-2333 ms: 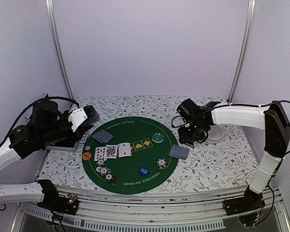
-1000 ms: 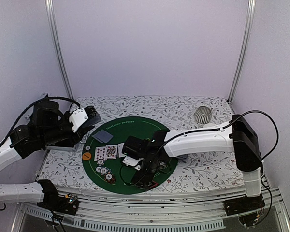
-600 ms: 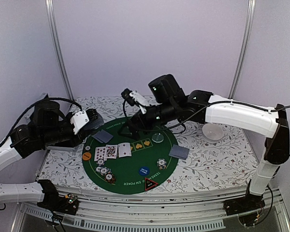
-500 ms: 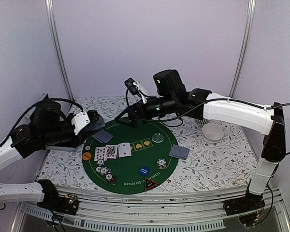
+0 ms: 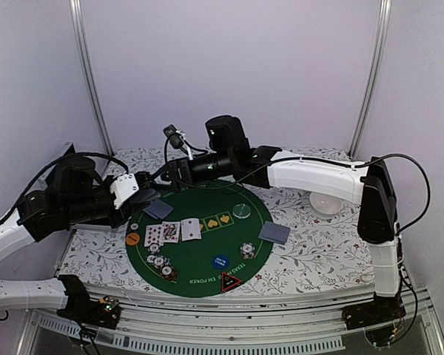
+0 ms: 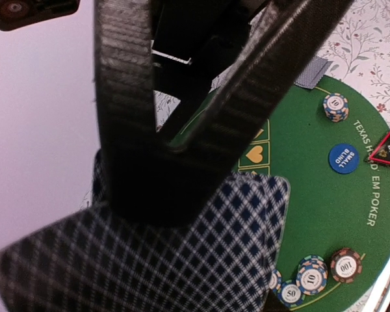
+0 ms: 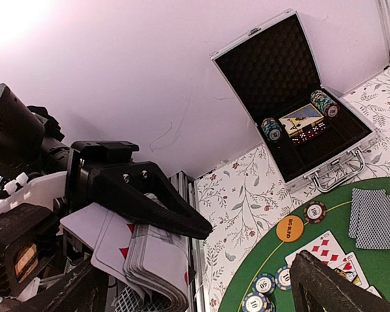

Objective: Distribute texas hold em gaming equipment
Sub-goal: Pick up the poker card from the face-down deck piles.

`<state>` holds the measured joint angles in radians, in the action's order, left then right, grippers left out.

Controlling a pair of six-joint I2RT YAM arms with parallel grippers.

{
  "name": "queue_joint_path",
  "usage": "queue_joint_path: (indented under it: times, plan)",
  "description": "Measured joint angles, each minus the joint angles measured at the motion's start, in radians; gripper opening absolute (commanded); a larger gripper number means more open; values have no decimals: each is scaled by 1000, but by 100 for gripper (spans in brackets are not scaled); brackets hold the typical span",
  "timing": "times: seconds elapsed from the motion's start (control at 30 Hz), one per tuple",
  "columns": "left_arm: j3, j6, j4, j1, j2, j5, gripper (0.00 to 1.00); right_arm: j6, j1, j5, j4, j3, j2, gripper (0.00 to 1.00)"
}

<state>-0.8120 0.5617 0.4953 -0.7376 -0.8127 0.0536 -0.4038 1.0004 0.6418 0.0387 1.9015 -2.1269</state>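
— Grey-blue checked deck pinched as a loose fan between the narrowly parted fingers of the left gripper, up off the table beside the left rim of the green mat. Looks like dealing, mid-handover.

— Agreed. Right gripper spread fully wide, holding nothing, hovering just beside that fan. Next: line up on one top card, close gently, peel away without dragging the rest.

— Already on the mat: face-up cards, face-down cards, chips, blue button, orange button, triangle marker, clear disc.

— Hazards?

— Crowding, mostly: both wrists close together over the mat's left edge. Open case near the left arm; white bowl well apart on the right. Loose fan likely to slip or give up two cards.
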Motion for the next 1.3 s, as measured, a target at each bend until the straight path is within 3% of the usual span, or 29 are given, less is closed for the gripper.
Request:
queue_joint_path:
  times: [0.77, 1.07, 1.3]
  plan:
    - [3, 0, 20, 0, -44, 23, 37, 131, -2, -188, 193, 3, 19, 96]
    - [3, 3, -13, -2, -45, 2, 37, 184, -6, -8, 140, -15, 43, 98]
    - [3, 3, -21, -2, -45, -1, 37, 163, -3, -6, 100, 16, 23, 98]
